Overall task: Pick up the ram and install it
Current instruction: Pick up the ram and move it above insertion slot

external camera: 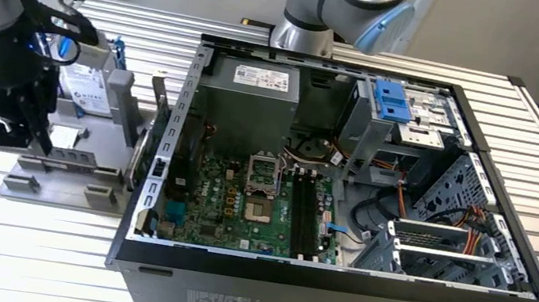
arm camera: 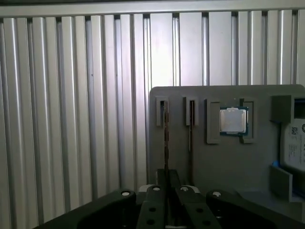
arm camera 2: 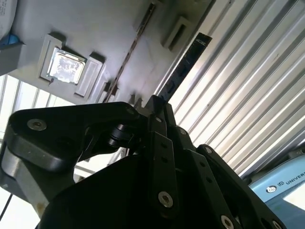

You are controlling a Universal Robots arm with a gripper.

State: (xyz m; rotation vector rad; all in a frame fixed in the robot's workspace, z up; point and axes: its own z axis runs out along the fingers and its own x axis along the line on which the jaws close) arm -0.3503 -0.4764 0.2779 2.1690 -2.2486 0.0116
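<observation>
Gripper (arm camera: 167, 175) clamped on the ram (arm camera: 165, 138)

In both wrist views its fingers (arm camera: 174, 185) are clenched on the near end of the ram (arm camera 2: 188, 59), which runs straight out ahead of them along a gray holder (arm camera: 228, 157). A processor (arm camera: 233, 120) sits on the holder, off to one side of the fingers.

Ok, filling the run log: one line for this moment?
end effector: shut on dark flat ram stick | location: grey slotted fixture | install: not done
</observation>
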